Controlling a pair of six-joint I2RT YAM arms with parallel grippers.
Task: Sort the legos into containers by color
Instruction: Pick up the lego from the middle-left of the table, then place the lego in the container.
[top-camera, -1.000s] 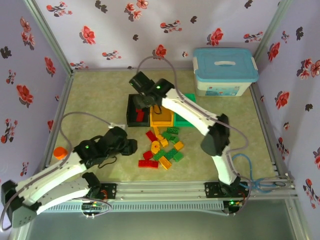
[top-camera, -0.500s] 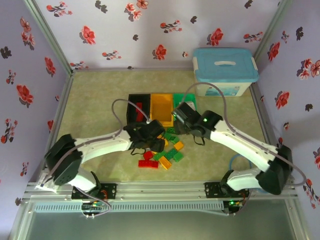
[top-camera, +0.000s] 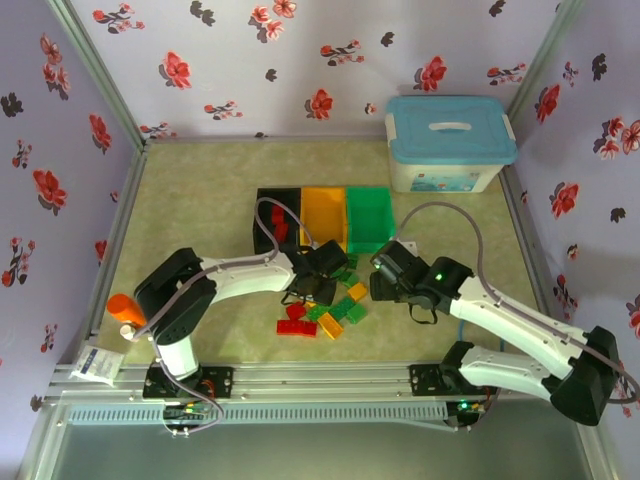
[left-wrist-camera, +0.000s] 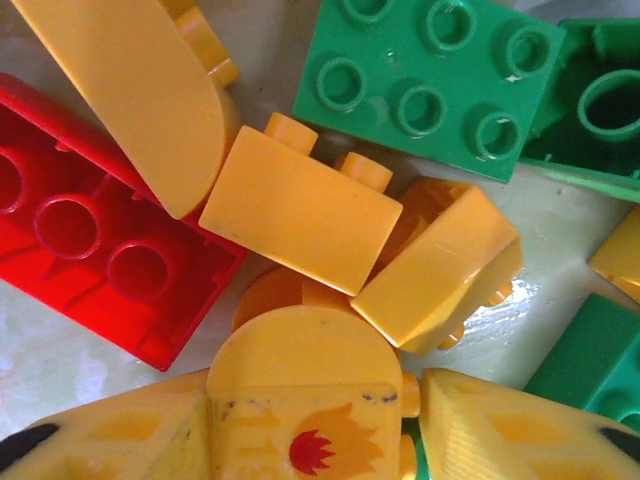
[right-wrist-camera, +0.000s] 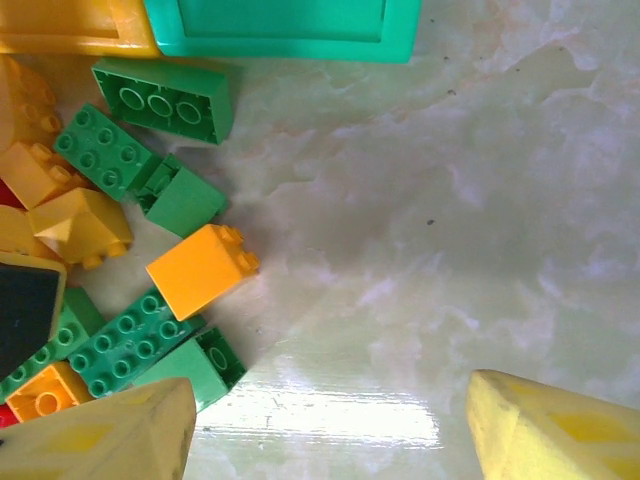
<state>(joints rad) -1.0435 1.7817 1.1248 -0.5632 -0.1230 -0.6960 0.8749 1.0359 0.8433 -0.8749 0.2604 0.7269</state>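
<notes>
Three bins sit in a row just beyond both end effectors: the black bin (top-camera: 262, 210), the yellow-orange bin (top-camera: 322, 212) and the green bin (top-camera: 370, 212). The black one has a couple of red pieces in it. Most of the legos (top-camera: 325, 305) are loose in a heap on the surface (top-camera: 200, 200), right under and just behind the left end effector (top-camera: 318, 283), and off to the left of the right end effector (top-camera: 383, 277). On the left wrist cam, the left end effector (left-wrist-camera: 315, 430) looks clenched on a flame-printed brick (left-wrist-camera: 298, 365), a rounded yellow-orange one sitting snug between both fingers (left-wrist-camera: 120, 440). Just ahead of that grip there's a yellow-orange block (left-wrist-camera: 300, 210). A red brick (left-wrist-camera: 90, 240) is ahead and to the left, touching it, and a green studded brick (left-wrist-camera: 430, 80) is ahead and to the right. The right end effector (right-wrist-camera: 330, 400) is released, jaws wide apart with nothing but bare surface between them. Up ahead of its fingers (right-wrist-camera: 100, 435) is the near wall of the green bin, and a scatter of green and orange bricks lies ahead-left of its left finger, including an orange cube (right-wrist-camera: 200, 270). Further out, a white box (top-camera: 450, 140) with a light-blue lid sits well beyond the right end effector, and an orange cylinder (top-camera: 120, 305) is way off to the left of the left one.
</notes>
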